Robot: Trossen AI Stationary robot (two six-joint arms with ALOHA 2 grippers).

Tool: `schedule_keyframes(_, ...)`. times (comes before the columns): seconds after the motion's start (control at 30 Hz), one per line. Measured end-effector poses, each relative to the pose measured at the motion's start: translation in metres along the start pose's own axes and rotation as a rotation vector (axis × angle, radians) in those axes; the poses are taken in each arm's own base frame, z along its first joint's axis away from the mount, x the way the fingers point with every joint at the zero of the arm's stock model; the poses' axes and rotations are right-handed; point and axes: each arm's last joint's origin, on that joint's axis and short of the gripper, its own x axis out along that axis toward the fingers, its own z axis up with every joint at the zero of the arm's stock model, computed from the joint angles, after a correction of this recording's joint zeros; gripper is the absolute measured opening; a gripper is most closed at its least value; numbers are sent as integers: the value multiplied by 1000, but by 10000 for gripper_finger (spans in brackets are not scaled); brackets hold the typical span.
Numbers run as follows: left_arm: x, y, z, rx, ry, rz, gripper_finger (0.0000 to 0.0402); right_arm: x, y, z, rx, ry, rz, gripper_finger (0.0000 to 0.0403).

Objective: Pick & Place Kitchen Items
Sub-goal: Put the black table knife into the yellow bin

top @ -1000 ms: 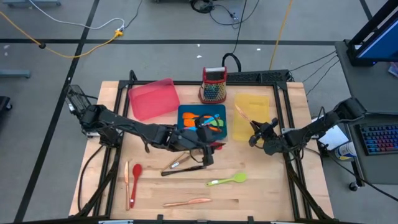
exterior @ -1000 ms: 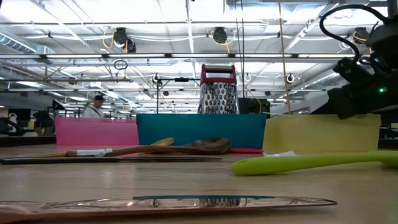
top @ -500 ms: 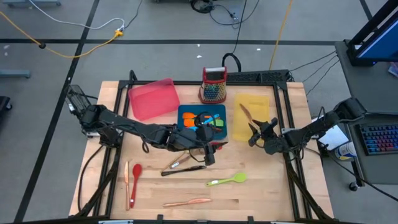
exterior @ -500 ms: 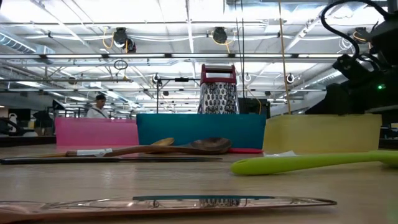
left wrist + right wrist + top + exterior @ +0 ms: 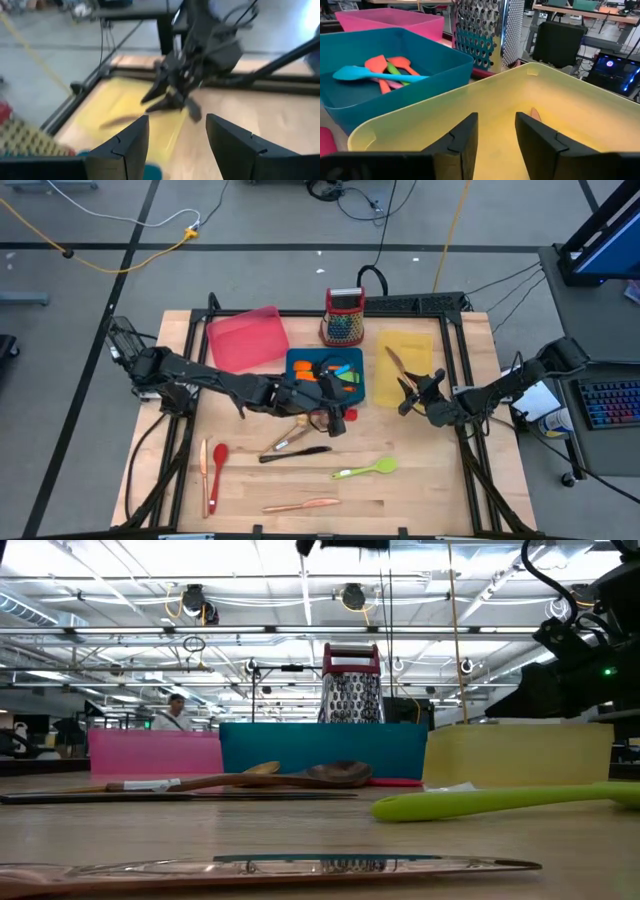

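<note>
- The right gripper (image 5: 405, 394) is hovering at the near edge of the yellow rectangular plastic tray (image 5: 420, 348), its two dark fingers (image 5: 462, 140) standing apart with nothing between them.
- A slim copper-toned knife is lying inside the yellow tray, just beyond that gripper; in the right wrist view only its pale tip (image 5: 535, 114) is showing past the fingers.
- The left gripper (image 5: 335, 420) is hanging over the table just in front of the teal-blue rectangular plastic tray (image 5: 294, 360), fingers (image 5: 125, 148) spread wide and empty.
- The blue tray is holding several silicone utensils: orange spatulas (image 5: 381, 68), a light-blue spoon (image 5: 370, 75) lying across them, and a green piece (image 5: 349, 377).
- The pink rectangular plastic tray (image 5: 246, 338) is sitting to the left of the blue one, nothing showing inside it.
- A metal box grater with a red top and handle (image 5: 344, 317) is standing upright behind the blue and yellow trays.
- On the light wooden table (image 5: 430, 480), a brown wooden spoon (image 5: 292, 437) and a black slim utensil (image 5: 295, 453) are lying just in front of the left gripper.
- A lime-green silicone spatula (image 5: 364, 470) is lying nearer the front, right of centre.
- A copper-toned knife (image 5: 301, 505) is lying close to the front edge.
- A red silicone spoon (image 5: 217, 463) and a slim orange-toned utensil (image 5: 203, 458) are lying side by side at the front left.
- A person (image 5: 172, 715) is standing far off in the room behind the table.
</note>
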Motion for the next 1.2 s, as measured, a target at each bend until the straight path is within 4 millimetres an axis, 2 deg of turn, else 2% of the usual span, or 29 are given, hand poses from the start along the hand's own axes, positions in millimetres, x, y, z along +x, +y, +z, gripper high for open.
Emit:
schedule_keyframes(0.43,-4,4,-14,-13,144,75,202,-3,8,11,22,-43,106,131)
schedule_keyframes(0.73,-15,1,-16,9,167,169,202,-11,16,19,12,-95,198,171)
schedule_keyframes(1.03,-41,-2,-15,16,160,252,203,-21,21,27,1,-155,268,178)
schedule_keyframes(1.2,-61,4,-28,-17,161,262,202,-25,25,30,-25,-170,343,173)
